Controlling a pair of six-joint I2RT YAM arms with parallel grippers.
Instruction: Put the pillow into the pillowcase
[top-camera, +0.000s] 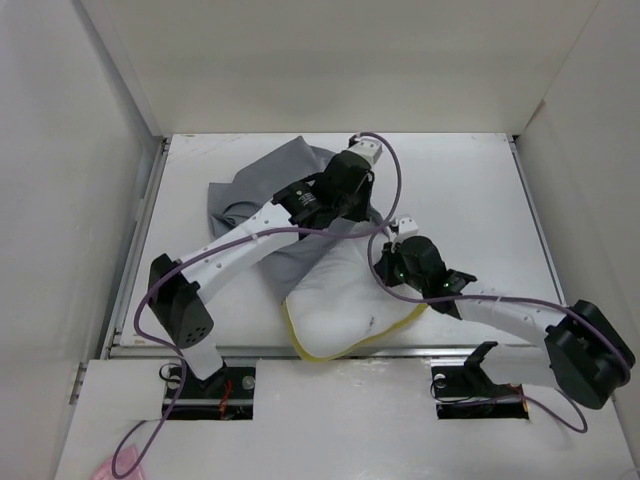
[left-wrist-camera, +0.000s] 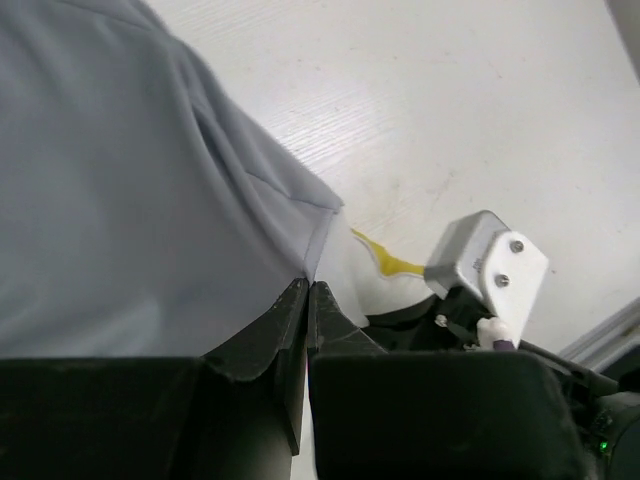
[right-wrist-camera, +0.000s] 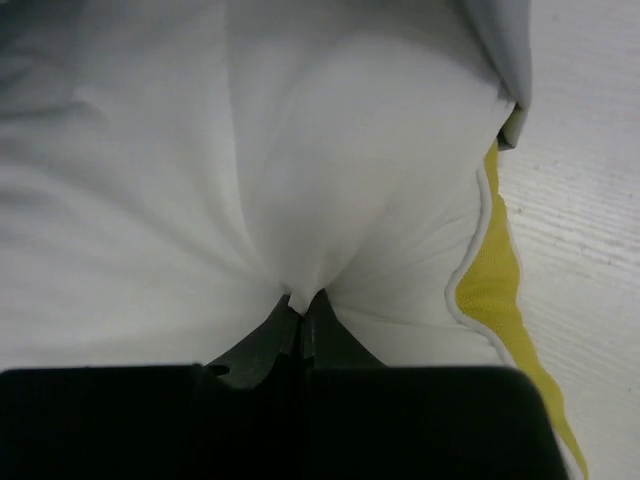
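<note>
Your pillow (top-camera: 340, 300) lies by the middle of the desk's (top-camera: 470, 190) near edge. Its long axis slants from that edge toward the desk's far side. The yellow band (right-wrist-camera: 490, 285) runs along the side facing the desk's left and curls round the near end. Grey pillowcase (top-camera: 285, 170) cloth overlaps the pillow's far end and bunches toward the desk's far left. Your left fingers (left-wrist-camera: 270, 330) are pressed together on the pillowcase's edge. Your right fingers (right-wrist-camera: 255, 345) pinch a fold of the pillow. The desk's far right part lies open.
</note>
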